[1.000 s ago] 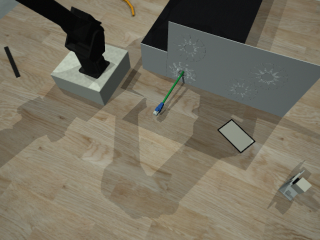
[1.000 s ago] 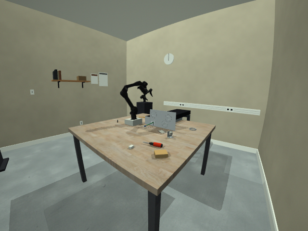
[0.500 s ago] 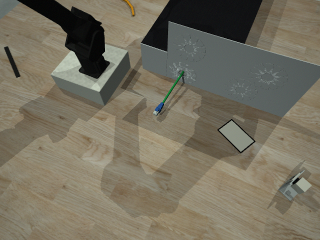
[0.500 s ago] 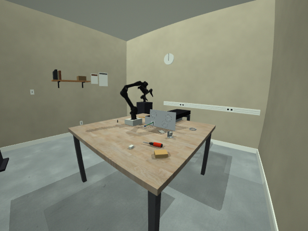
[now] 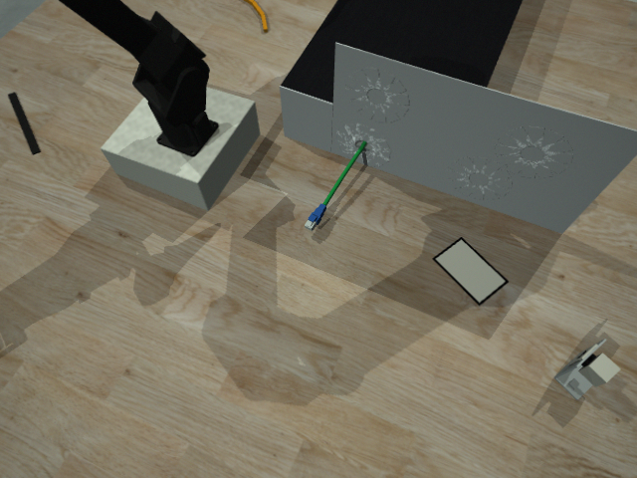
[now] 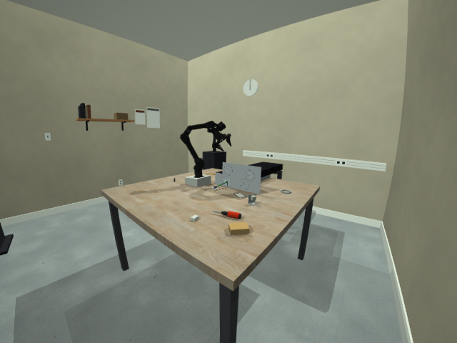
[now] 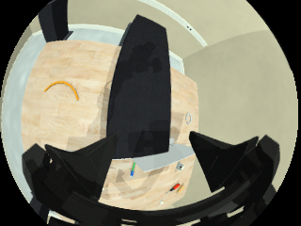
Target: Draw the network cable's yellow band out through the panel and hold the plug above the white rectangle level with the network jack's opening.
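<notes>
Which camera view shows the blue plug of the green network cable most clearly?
The top view: the blue plug lies there unobstructed on the wooden table, at the cable's free end. The exterior view shows only a distant speck; the wrist view shows a tiny streak far below the open tool.

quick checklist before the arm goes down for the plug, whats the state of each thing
1. Gripper open and holding nothing: ok.
2. Blue plug exposed in front of the panel, nothing on it: ok.
3. Green cable straight, no kink: ok.
4. Yellow band out through the panel: not ok, none shows on this side.
5. White rectangle uncovered: ok.
6. Arm off the panel and network jack: ok, it is raised high above.
</notes>
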Tool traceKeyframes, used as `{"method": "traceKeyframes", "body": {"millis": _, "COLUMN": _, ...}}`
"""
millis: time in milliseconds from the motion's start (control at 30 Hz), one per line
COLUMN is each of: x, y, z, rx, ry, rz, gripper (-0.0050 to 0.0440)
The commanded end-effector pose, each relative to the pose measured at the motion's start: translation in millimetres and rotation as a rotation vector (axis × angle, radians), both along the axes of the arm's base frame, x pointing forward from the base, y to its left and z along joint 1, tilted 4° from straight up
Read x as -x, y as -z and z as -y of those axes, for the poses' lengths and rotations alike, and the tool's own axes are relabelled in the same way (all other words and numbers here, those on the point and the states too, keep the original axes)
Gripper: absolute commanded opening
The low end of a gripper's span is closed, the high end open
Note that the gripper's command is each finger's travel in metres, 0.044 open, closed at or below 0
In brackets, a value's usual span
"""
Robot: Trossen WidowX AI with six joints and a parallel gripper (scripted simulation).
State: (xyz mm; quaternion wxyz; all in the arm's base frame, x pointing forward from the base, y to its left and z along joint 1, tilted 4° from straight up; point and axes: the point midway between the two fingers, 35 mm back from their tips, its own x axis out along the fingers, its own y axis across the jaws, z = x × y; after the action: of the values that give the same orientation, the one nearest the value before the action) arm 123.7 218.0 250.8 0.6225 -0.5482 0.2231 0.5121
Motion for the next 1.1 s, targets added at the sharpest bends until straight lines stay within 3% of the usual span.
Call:
{"method": "traceKeyframes", "body": {"millis": 0, "x": -26, "y": 10, "z": 6, "rx": 0.015, "ry": 0.116, "rz": -0.035, "gripper": 0.0440}}
{"method": "traceKeyframes", "body": {"millis": 300, "x": -74, "y": 27, "z": 33, "rx": 0.033, "ry": 0.356, "rz": -0.105, "gripper": 0.0440}}
{"method": "traceKeyframes", "body": {"millis": 367, "x": -74, "y": 27, "z": 33, "rx": 0.033, "ry": 0.356, "rz": -0.105, "gripper": 0.0440}}
{"method": "traceKeyframes", "body": {"millis": 767, "x": -129, "y": 52, "z": 87, "rx": 0.034, "ry": 0.679, "rz": -0.204, "gripper": 0.0440}}
{"method": "traceKeyframes", "body": {"millis": 1067, "x": -156, "y": 63, "z": 124, "rx": 0.015, "ry": 0.860, "rz": -0.257, "gripper": 0.0440}}
